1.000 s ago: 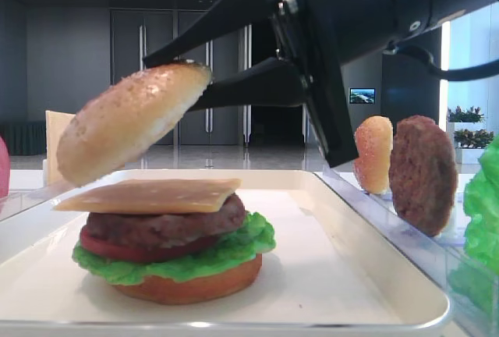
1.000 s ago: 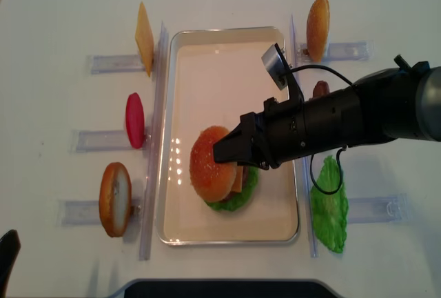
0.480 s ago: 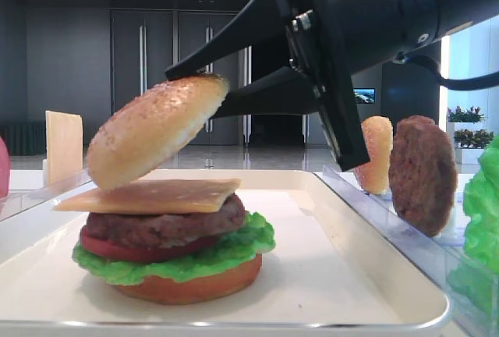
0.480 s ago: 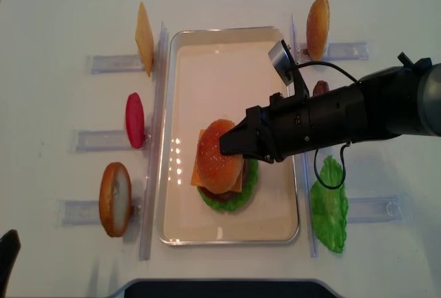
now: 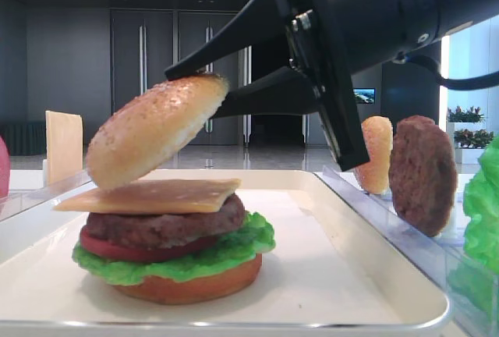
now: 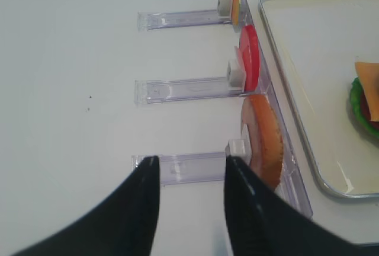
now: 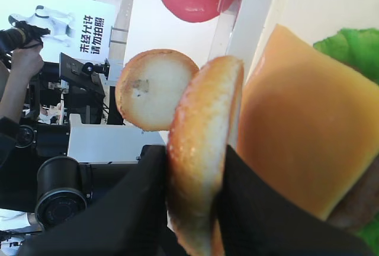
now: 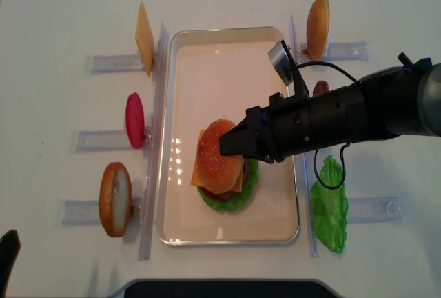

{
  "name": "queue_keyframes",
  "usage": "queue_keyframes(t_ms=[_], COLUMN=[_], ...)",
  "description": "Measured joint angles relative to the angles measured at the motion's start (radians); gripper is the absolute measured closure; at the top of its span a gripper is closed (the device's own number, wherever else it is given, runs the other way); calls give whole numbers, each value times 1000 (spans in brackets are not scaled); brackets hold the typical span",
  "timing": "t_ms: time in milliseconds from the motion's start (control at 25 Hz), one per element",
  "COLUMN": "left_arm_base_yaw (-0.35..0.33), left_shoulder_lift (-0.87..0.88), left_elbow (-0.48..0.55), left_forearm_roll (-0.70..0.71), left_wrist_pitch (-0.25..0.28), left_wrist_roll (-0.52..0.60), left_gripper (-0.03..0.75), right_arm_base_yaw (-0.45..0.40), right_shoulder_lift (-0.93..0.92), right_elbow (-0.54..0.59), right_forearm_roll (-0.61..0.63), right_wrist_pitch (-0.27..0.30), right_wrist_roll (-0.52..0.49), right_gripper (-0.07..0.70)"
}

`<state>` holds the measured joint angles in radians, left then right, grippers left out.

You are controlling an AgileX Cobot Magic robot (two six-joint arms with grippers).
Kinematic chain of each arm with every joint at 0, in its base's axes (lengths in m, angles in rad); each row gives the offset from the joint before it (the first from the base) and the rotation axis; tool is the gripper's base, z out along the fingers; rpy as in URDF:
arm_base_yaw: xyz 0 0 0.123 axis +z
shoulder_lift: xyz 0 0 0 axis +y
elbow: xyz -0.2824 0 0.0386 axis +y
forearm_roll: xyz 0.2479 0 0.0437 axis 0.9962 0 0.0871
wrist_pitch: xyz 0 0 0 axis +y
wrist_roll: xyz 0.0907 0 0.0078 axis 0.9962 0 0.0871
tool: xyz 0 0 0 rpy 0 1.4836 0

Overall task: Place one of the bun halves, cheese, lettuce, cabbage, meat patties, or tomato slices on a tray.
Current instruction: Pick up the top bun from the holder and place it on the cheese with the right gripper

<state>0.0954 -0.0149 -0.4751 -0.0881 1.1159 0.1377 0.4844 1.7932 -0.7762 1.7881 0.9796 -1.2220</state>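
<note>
My right gripper [image 5: 199,91] is shut on the sesame-seeded bun half [image 5: 152,130], one finger on the dome and one underneath. The bun hangs tilted over a stack on the white tray [image 5: 335,274], its low left edge right at the cheese [image 5: 148,195]; I cannot tell whether they touch. Under the cheese lie a meat patty [image 5: 168,226], a tomato slice [image 5: 117,249], lettuce [image 5: 234,247] and a flat bottom bun [image 5: 195,286]. From above, the bun half [image 8: 219,154] covers most of the stack. My left gripper [image 6: 189,167] is open over a clear rack, left of the tray.
Clear racks flank the tray. On the left stand a cheese slice [image 8: 144,38], a tomato slice [image 8: 134,120] and a bun half [image 8: 114,199]. On the right are another bun half [image 8: 317,29], a patty [image 8: 320,90] and a lettuce leaf [image 8: 329,205].
A second ago the bun hung over the left part of the stack; my right gripper carried it slightly right and down, closer to the cheese. Nothing has moved in the last half second.
</note>
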Motion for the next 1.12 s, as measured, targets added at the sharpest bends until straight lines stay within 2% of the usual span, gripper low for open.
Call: queue_keyframes(t_ms=[640,920,1120], left_arm_base_yaw=[0,0,0], left_shoulder_lift=[0,0,0], left_elbow=[0,0,0], left_forearm_roll=[0,0,0], left_wrist_pitch=[0,0,0], left_wrist_roll=[0,0,0], left_gripper=[433,433,433], right_arm_base_yaw=[0,0,0], right_shoulder_lift=[0,0,0], right_elbow=[0,0,0], right_forearm_roll=[0,1,2], right_wrist_pitch=[0,0,0], right_wrist_roll=[-3,-6,-12], right_gripper=[412,315,303])
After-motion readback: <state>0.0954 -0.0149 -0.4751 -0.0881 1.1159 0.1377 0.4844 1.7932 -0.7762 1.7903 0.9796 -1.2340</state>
